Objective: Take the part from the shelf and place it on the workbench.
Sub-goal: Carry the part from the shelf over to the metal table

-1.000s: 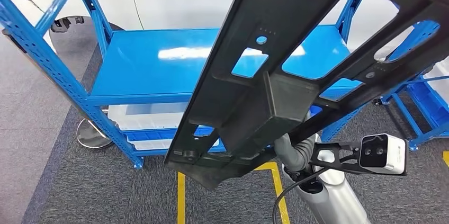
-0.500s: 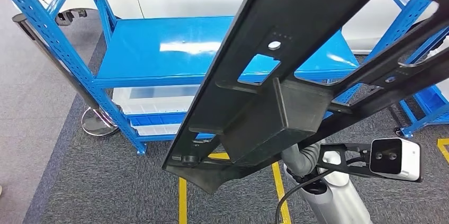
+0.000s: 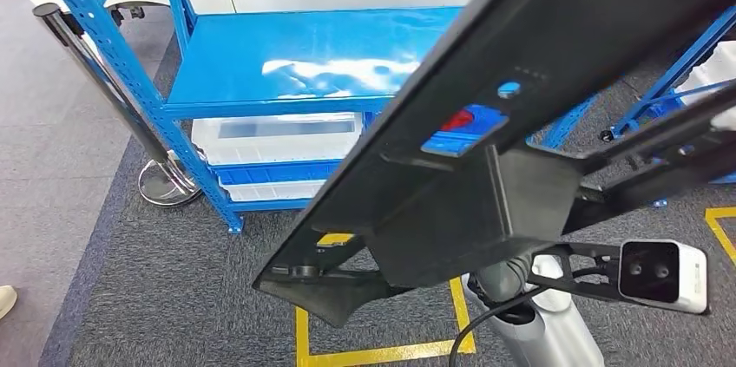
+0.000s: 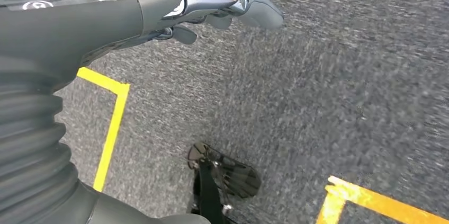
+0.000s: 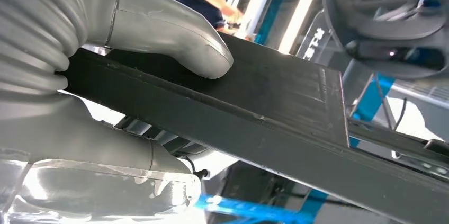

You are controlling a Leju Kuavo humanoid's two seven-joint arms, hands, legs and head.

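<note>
The part (image 3: 521, 124), a long black plastic frame with cut-out windows and a boxy block on its underside, hangs in the air across the head view, slanting from low near the centre up to the right top corner, well above the grey carpet (image 3: 156, 298) and off the shelf (image 3: 295, 63). The right hand (image 5: 122, 75) grasps it: in the right wrist view the thick grey thumb lies on one face of the part's flat bar and the palm presses the other face, so the bar is clamped between them. In the head view the right arm and its wrist camera (image 3: 664, 273) show under the part's low end. The blue shelf stands behind the part, its top deck bare and glossy, with white bins (image 3: 278, 137) on the lower level near the shelf's front edge. A steel post (image 3: 104, 89) on a round base stands just beside the shelf's left front leg. Yellow tape lines (image 3: 382, 351) mark the carpet below the part. The left hand (image 4: 212, 7) hangs over the carpet holding nothing; its dark fingers seem open and extended rather than clenched, though the angle is poor.
</note>
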